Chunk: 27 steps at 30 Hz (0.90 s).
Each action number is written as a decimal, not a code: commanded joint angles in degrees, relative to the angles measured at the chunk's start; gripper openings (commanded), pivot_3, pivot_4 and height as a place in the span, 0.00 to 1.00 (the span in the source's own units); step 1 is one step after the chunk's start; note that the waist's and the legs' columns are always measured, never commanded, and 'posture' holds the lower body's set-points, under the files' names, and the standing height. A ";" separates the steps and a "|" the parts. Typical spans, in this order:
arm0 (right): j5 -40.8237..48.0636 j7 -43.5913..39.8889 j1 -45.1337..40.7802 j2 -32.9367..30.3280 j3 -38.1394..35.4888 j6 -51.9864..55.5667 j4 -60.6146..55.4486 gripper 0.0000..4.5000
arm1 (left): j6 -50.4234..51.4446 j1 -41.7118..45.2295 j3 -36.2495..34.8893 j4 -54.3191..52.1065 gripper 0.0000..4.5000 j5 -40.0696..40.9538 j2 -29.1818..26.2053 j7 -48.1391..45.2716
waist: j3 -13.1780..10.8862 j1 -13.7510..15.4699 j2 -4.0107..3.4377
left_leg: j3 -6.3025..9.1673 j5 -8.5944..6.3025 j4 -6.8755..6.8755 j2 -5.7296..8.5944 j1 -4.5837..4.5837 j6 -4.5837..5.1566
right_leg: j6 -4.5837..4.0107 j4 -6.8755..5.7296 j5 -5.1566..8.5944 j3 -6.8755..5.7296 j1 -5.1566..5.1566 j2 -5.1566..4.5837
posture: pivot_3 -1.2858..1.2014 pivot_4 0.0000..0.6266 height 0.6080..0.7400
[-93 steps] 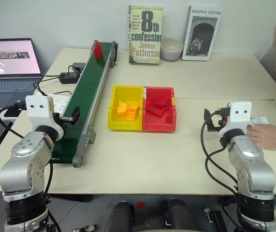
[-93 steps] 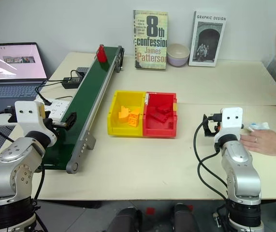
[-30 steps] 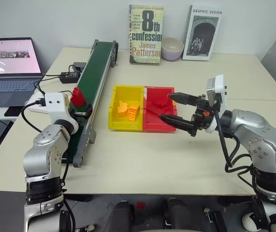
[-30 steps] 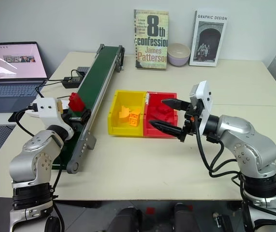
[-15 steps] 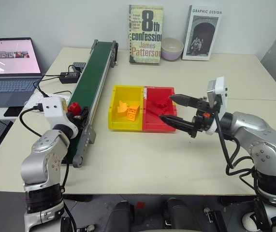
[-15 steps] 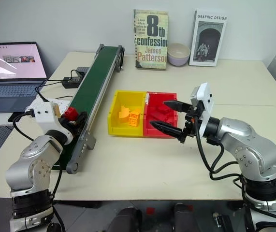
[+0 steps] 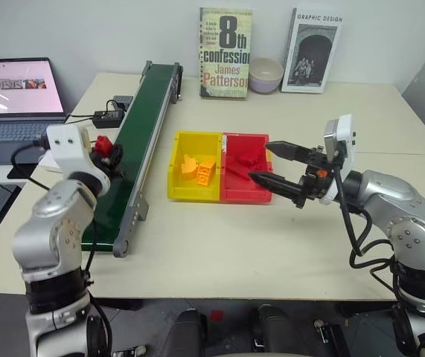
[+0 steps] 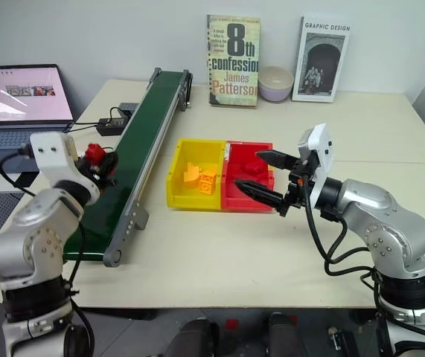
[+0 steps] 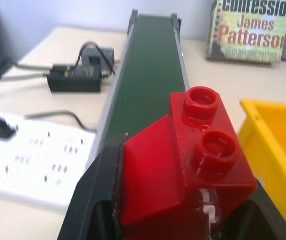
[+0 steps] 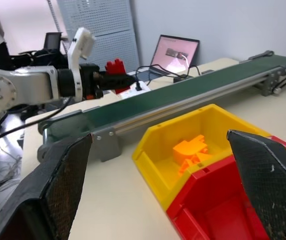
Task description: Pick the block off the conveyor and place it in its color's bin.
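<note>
A: Where does the block (image 9: 193, 165) sit?
B: It is clamped between the black fingers of the left gripper (image 7: 106, 152), lifted clear of the conveyor (image 7: 134, 141). From the table's middle that is out toward nine o'clock, above the belt's left rail.
A: And the right gripper (image 8: 264, 178)?
B: It hangs with its two fingers spread wide and nothing between them, over the right edge of the bin (image 7: 245, 178), pointing toward nine o'clock.
A: What lies in the bin?
B: Several red bricks. The yellow tray (image 7: 193, 175) touches its left wall and holds orange-yellow bricks (image 7: 199, 169).
A: What else is on the table?
B: At twelve o'clock two books (image 7: 224, 52) stand against the wall with a pale bowl (image 7: 264, 74) between them. A laptop (image 7: 15, 104) sits open at ten o'clock, a white power strip (image 9: 30, 160) beside the belt.
</note>
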<state>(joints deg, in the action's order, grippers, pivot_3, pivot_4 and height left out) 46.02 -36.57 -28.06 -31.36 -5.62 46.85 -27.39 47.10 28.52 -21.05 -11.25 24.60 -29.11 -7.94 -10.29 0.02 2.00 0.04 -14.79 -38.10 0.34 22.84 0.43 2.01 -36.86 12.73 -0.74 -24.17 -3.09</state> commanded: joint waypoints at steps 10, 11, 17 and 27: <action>-5.79 7.99 7.87 -6.16 -5.59 -1.33 -9.68 1.00 | -8.67 23.62 24.56 20.16 0.34 -1.87 0.25 -32.54 | -0.02 1.22 0.02 | -0.10 0.00 -0.02 0.10 0.05 0.00 | 0.03 0.05 0.00 -0.08 0.01 -0.03 | 0.52 0.24 1.00; -6.13 8.98 8.62 -6.09 -5.81 -1.23 -10.21 1.00 | -9.74 24.43 25.52 21.69 0.34 -2.51 0.87 -33.56 | -0.02 1.15 0.02 | -0.16 -0.01 0.00 0.10 0.04 0.01 | 0.03 0.06 0.00 -0.03 -0.01 -0.04 | 0.52 0.24 1.00; -6.20 15.75 14.68 -4.62 -6.31 1.72 -16.73 1.00 | -20.27 29.95 32.93 34.11 0.34 -7.82 7.54 -42.13 | -0.02 0.20 0.01 | -0.12 -0.01 0.03 -0.03 0.04 0.02 | 0.04 -0.01 0.01 0.04 -0.10 0.04 | 0.52 0.24 1.00; -2.24 20.74 23.66 -3.82 -8.00 6.08 -24.94 1.00 | -35.34 35.35 36.58 52.42 0.34 -16.25 14.65 -47.86 | -0.02 0.10 0.02 | -0.22 -0.02 -0.04 0.06 0.08 0.04 | 0.27 0.06 0.12 0.04 -0.07 0.01 | 0.52 0.24 1.00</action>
<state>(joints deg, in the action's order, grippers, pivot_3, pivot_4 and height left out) 42.28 -17.32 -4.36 -35.47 -11.82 52.95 -49.38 16.34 61.64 15.02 38.29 10.92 -15.43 -55.55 -10.31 0.12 2.02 -0.18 -14.81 -38.14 0.39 22.91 0.47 2.29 -36.81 12.86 -0.70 -24.25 -3.07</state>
